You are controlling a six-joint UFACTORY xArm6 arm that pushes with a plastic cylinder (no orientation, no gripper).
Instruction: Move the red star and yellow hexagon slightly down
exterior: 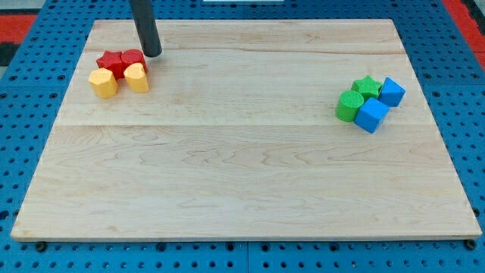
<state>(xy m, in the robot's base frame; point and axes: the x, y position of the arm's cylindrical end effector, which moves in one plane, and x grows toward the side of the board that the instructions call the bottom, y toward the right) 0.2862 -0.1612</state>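
The tip point(154, 54) rests just right of the red cylinder point(111, 61), beyond the yellow heart point(103, 83). Neither block shows a clear long axis or any writing. There is no pincer, only the rod.

Illumination is bright, even and diffuse across the counter point(250, 174). No glare or hot spots register on the pale wood; its grain reads clearly. Shadows are soft and short: a faint one sits at the foot of the rod beside my tip point(154, 54), and thin dark edges show under the blocks at both ends of the counter. Focus is sharp throughout. The counter's edges run straight, showing no notable distortion.
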